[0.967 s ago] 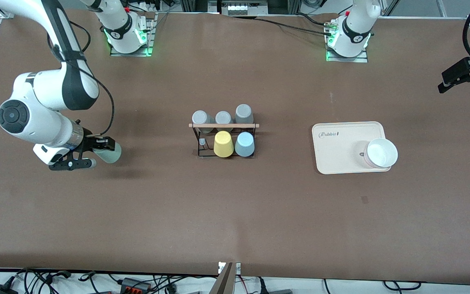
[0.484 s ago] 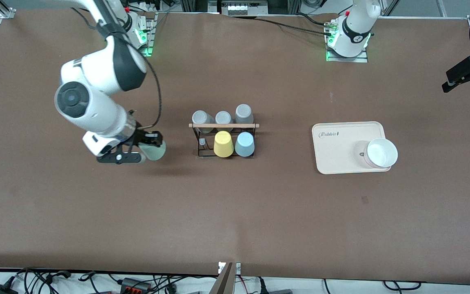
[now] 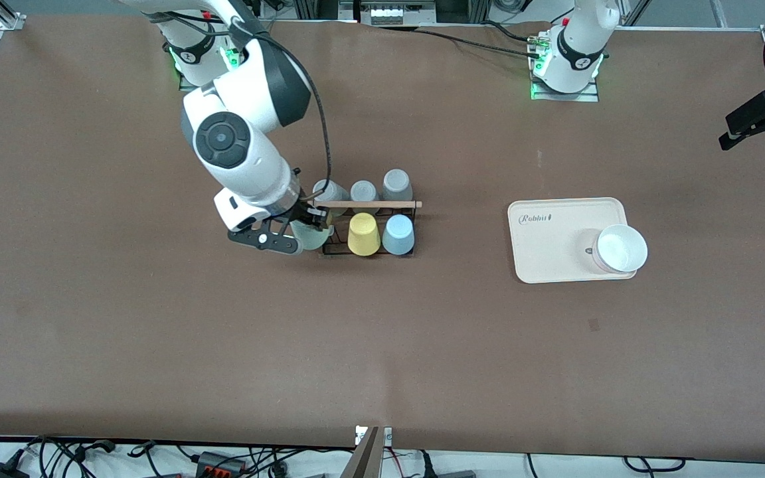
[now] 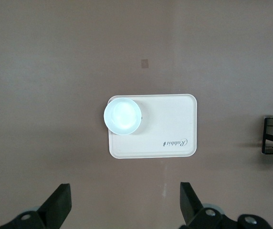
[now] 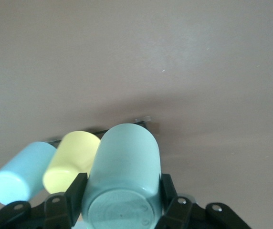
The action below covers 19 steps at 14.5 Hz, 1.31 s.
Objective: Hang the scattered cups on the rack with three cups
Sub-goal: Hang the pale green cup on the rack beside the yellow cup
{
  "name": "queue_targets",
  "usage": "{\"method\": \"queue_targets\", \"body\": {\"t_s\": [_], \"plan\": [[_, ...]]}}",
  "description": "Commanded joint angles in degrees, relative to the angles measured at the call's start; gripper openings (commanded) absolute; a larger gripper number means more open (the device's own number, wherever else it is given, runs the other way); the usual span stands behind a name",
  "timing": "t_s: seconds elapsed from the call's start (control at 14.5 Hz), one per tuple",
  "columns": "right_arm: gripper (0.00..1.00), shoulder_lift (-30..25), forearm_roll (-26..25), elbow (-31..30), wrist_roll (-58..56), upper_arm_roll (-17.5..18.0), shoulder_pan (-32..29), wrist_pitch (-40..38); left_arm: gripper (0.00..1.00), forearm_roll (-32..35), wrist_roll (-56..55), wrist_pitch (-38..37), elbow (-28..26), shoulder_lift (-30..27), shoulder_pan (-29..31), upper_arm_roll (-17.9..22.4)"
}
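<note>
My right gripper [image 3: 305, 234] is shut on the pale mint green cup [image 3: 315, 236] and holds it at the rack's [image 3: 369, 204] end toward the right arm, beside the yellow cup [image 3: 363, 234]. I cannot tell whether the cup touches a peg. In the right wrist view the fingers [image 5: 77, 191] clamp the mint cup [image 5: 124, 157] near its base. The light blue cup [image 3: 398, 234] hangs on the rack next to the yellow one. Both show in the right wrist view, light blue [image 5: 19, 171] and yellow [image 5: 72, 160]. My left gripper [image 3: 754, 134] waits open and empty, high over the table's edge at the left arm's end [image 4: 124, 210].
Three grey cups [image 3: 363, 190] sit on the rack's row farther from the front camera. A cream tray [image 3: 555, 259] with a white cup [image 3: 620, 248] on it lies toward the left arm's end. Both show in the left wrist view, tray [image 4: 170, 124] and cup [image 4: 122, 116].
My right arm has carried the mint cup across the table from the right arm's end to the rack. The left gripper has barely moved.
</note>
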Motion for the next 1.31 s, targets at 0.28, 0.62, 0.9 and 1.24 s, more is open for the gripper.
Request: {"method": "queue_targets", "body": {"t_s": [0.28,0.62,0.9,1.24], "plan": [[0.2,5.14,0.0,3.81,2.96,-0.54,3.24,-1.08,1.0,-0.06,1.01,-1.06,1.1,0.51,0.09,-0.06],[0.2,7.34,-0.35,3.9,2.87,-0.63,3.24,-0.82,1.0,-0.06,1.01,-1.06,1.1,0.42,0.09,0.03],[0.2,8.84,-0.44,3.9,2.96,-0.89,3.24,-0.73,1.0,-0.06,1.09,-1.06,1.02,0.42,0.18,-0.06],[1.0,9.45,-0.17,5.03,5.77,-0.98,3.15,-0.55,1.0,-0.14,1.01,-1.06,1.02,0.42,0.26,0.03]]}}
